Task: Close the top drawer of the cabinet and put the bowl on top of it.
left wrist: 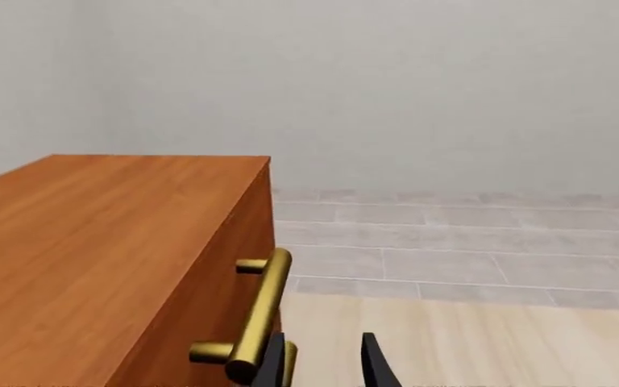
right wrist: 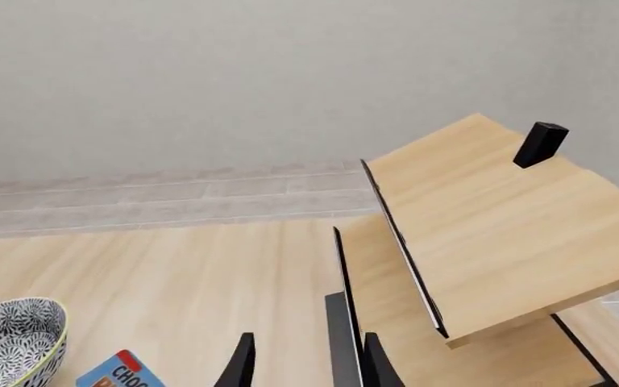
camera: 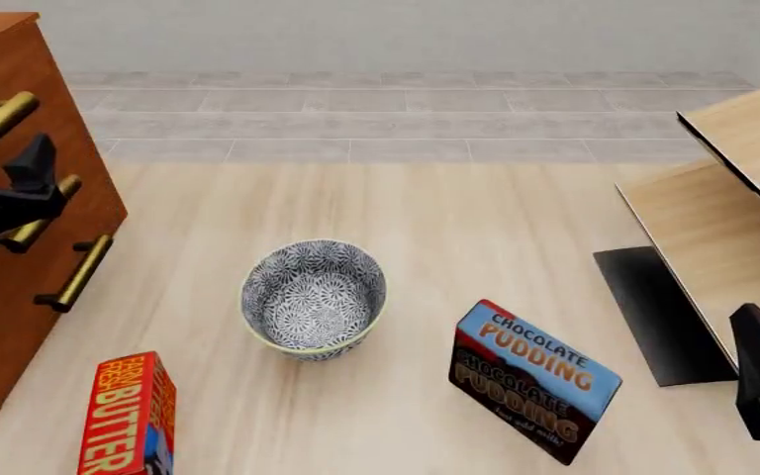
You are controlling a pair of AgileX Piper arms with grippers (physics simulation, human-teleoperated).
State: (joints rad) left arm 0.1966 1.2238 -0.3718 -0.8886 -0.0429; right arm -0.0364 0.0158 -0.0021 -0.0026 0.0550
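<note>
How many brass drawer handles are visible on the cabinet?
3, stacked down the cabinet front: top, middle partly behind the left gripper, bottom.

We note cabinet (camera: pixel 11 198) cropped at front view's left edge; butter box (camera: pixel 127 416) cut at bottom edge; right gripper (right wrist: pixel 307 363) fingertips only partly visible.

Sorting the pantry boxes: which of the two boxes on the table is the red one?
The butter box, at the front left near the cabinet; the pudding box is blue and brown.
</note>
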